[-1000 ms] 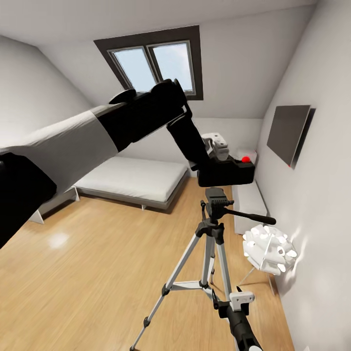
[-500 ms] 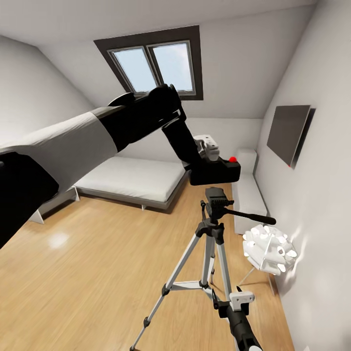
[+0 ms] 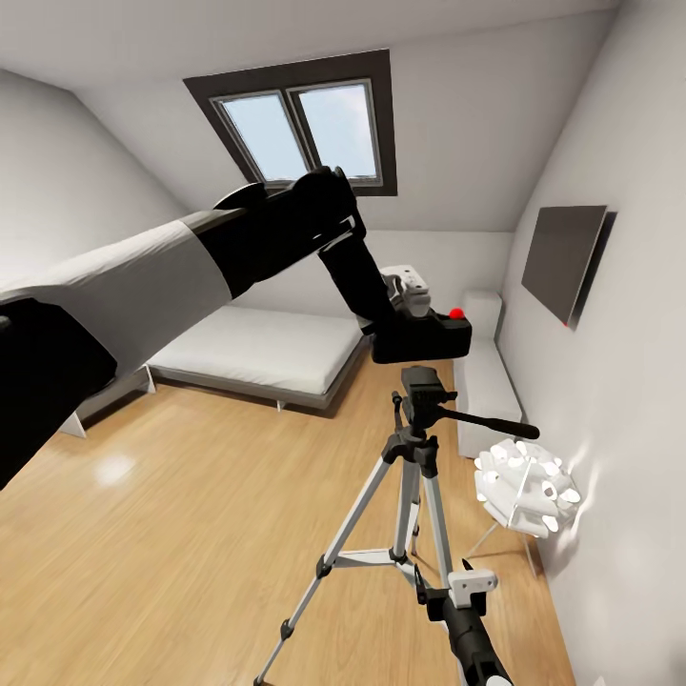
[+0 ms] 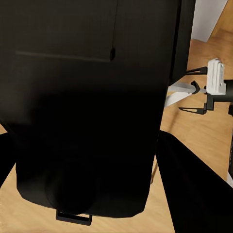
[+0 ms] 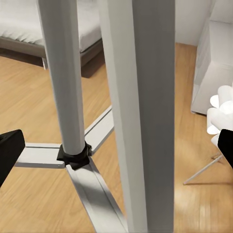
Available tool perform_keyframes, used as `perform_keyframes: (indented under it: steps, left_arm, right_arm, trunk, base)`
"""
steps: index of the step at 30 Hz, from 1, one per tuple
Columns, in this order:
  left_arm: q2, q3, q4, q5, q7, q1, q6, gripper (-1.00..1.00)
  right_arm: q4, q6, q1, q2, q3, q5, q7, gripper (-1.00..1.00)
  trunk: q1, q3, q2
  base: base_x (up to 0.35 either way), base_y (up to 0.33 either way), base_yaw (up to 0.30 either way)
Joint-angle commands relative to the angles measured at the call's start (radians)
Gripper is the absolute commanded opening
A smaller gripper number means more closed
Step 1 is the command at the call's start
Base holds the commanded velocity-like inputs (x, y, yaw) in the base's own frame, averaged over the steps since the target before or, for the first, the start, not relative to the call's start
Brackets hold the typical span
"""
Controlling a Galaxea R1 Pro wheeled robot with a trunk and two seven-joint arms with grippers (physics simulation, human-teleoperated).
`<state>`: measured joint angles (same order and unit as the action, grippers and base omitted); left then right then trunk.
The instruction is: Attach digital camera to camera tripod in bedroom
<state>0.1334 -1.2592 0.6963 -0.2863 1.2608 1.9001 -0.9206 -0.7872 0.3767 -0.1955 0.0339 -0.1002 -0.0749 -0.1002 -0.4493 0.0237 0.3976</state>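
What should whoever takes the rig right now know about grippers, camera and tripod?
Left gripper: shut on the camera, held just above the tripod head, not seated yet.
Right gripper: low by the tripod's legs, open, a leg between its fingertips in the right wrist view, holding nothing.
Done: camera carried over the head.
Left: lower it onto the mount, likely a short straight descent, confirm it sits, then release.

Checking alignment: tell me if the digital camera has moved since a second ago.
Yes. The digital camera shifted leftward, now above the camera tripod head.
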Motion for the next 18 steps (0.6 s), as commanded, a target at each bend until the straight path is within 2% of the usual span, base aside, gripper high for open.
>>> perform_keyframes:
  steps: [1,18]
  left_arm:
    - [0.0,-0.003,0.0,-0.003,0.003,0.002,-0.005,-1.0]
    - [0.002,-0.003,0.007,0.001,0.003,0.002,-0.005,-1.0]
  right_arm:
    - [0.0,0.001,-0.001,0.0,-0.003,-0.008,-0.01,1.0]
    - [0.0,0.001,-0.001,-0.002,-0.002,-0.008,-0.011,1.0]
  trunk:
    - [-0.001,0.002,0.002]
    - [-0.001,0.002,0.002]
  base:
    - [0.0,0.0,0.0]
    - [0.0,0.0,0.0]
